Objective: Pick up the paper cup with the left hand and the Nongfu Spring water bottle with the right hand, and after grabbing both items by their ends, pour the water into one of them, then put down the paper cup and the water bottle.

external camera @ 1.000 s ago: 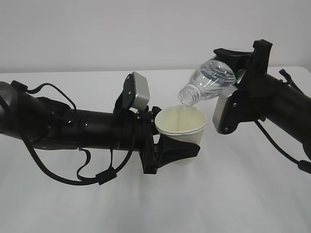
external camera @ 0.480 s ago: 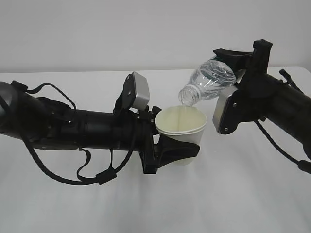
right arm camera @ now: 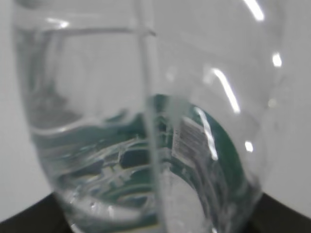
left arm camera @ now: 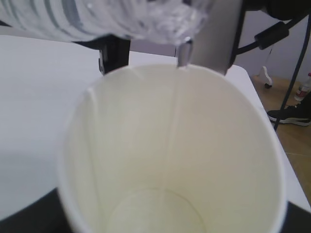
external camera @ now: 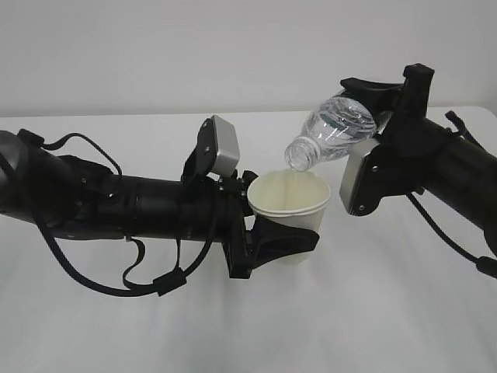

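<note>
Left hand (external camera: pixel 116 206) reaches in from the left, lying roughly level above the white tabletop (external camera: pixel 373 311). Its pincer (external camera: pixel 283 233) stands partly spread and clamps the paper cup (external camera: pixel 289 203) low on its wall, one black finger (external camera: pixel 283 239) wrapped across the near side; the cup sits upright, lifted off the tabletop, mouth open upward. Right hand (external camera: pixel 435 167) comes in from the right and higher. Its pincer (external camera: pixel 373 105) is also partly spread, pinching the Nongfu Spring water bottle (external camera: pixel 332 134) at its base end; the upper finger (external camera: pixel 369 88) shows along the top of the bottle. Bottle tilted steeply, neck down and to the left, mouth just above the far rim of the cup, not touching it. In the left wrist view a thin stream of the water (left arm camera: pixel 176 97) runs from the bottle mouth down the inner wall of the cup, and a shallow pool lies on the cup bottom. Right wrist view is filled by the bottle body, green label visible through the clear plastic, some water remaining inside.
</note>
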